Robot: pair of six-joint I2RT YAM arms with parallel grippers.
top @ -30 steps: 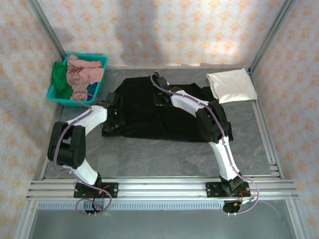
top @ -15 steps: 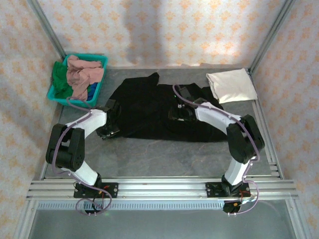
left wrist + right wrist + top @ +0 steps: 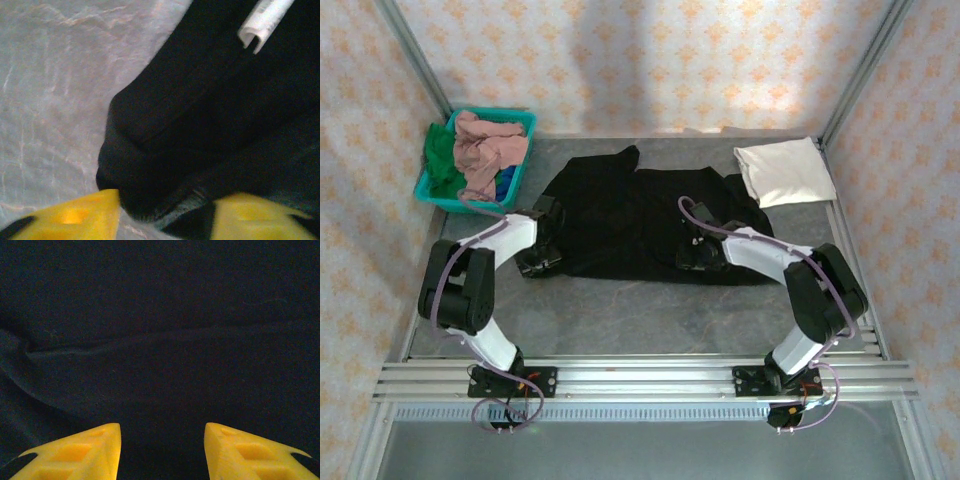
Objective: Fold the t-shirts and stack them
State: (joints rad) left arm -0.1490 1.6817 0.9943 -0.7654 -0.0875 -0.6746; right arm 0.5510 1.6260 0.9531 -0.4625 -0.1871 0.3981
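Note:
The large black t-shirt (image 3: 620, 215) lies spread across the middle of the table. My left gripper (image 3: 538, 258) is at its near-left corner. In the left wrist view the left gripper (image 3: 167, 210) is open, with a bunched fold of the black t-shirt (image 3: 200, 110) lying between the yellow fingertips (image 3: 85, 215). My right gripper (image 3: 692, 258) is low over the shirt's near-right part. In the right wrist view the right gripper (image 3: 162, 440) is open, with flat black t-shirt cloth (image 3: 160, 315) under it and nothing pinched. A folded cream-white t-shirt (image 3: 785, 170) lies at the back right.
A teal basket (image 3: 523, 165) at the back left holds a pink shirt (image 3: 485, 145), a green one (image 3: 440, 155) and a blue one (image 3: 507, 180). Bare grey tabletop (image 3: 640, 315) runs between the shirt and the arm bases. A white channel-shaped part (image 3: 262, 20) hangs over the cloth.
My right gripper has drawn back from the shirt's far collar area to its near part. The left gripper has stayed at the near-left corner, where the cloth has shifted a little.

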